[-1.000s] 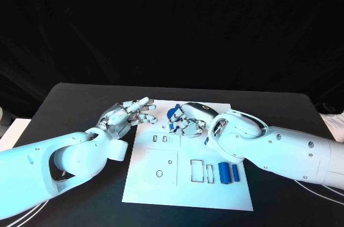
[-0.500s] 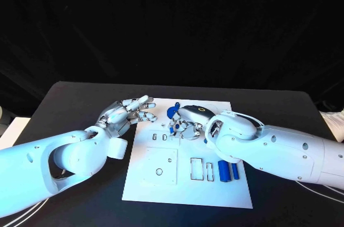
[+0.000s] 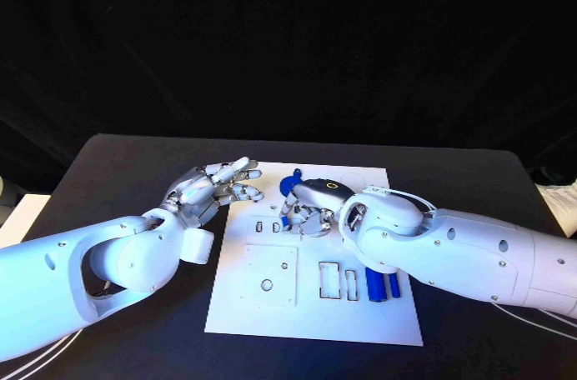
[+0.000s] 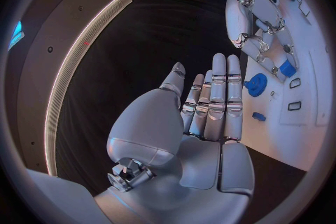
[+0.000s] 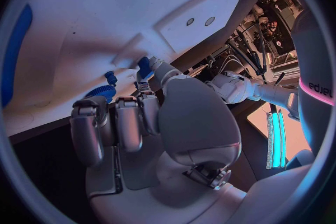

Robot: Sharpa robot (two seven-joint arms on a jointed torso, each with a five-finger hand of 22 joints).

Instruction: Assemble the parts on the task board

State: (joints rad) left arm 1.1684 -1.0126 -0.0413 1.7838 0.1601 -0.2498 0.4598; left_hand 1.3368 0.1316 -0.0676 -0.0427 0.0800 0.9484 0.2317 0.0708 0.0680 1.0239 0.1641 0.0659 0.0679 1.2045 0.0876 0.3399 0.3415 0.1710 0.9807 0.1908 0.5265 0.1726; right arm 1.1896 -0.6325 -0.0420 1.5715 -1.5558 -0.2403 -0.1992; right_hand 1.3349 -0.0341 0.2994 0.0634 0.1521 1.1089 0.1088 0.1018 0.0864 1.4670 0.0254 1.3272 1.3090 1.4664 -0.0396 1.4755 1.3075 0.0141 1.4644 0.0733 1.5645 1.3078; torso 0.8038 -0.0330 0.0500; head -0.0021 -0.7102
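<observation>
right hand (image 3: 310, 212): we pinch a small blue part (image 5: 144, 67) over the task board (image 3: 315, 320), toward its 12 o'clock edge, ready to seat it | left hand (image 3: 213, 192): open, empty, held at the board's 10 o'clock, clear of the work; two blue bars (image 3: 383, 286) wait at 4 o'clock

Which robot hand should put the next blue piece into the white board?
Probably the right robot hand: it is over the task board and pinches a small blue part at its fingertips. The left robot hand hovers open at the board's edge, holding nothing.
</observation>
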